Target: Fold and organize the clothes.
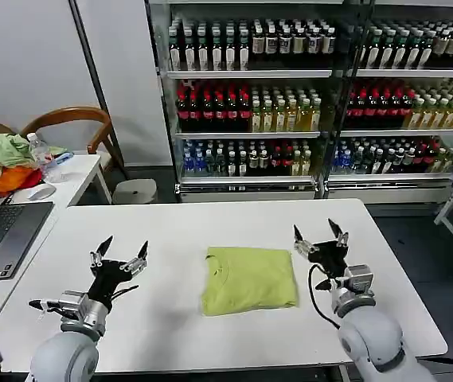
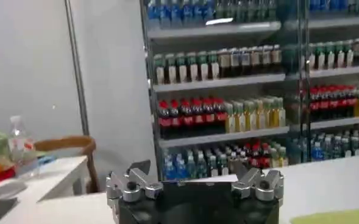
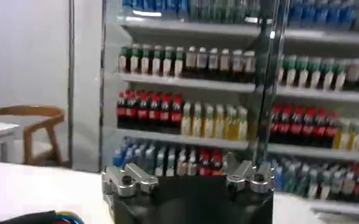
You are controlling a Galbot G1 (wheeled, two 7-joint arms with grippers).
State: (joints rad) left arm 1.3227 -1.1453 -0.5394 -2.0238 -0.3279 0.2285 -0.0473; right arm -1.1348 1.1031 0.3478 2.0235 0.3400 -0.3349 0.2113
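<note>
White worktop (image 1: 170, 334) stretches in front of you, and the lime T-shirt (image 1: 249, 278) lies folded into a neat rectangle near its middle. Your left gripper (image 1: 122, 253) hovers well to the left of the T-shirt, fingers spread apart and holding nothing. Your right gripper (image 1: 320, 235) hangs just beside the T-shirt's right edge, near its far corner, fingers likewise apart and empty. Farther left of the T-shirt you'll find a side desk (image 1: 83, 171) carrying a laptop (image 1: 3, 237), a water bottle (image 1: 41, 156) and a heap of garments (image 1: 1, 163). Beyond the T-shirt stand drink shelves (image 1: 250, 95) packed with bottles.
</note>
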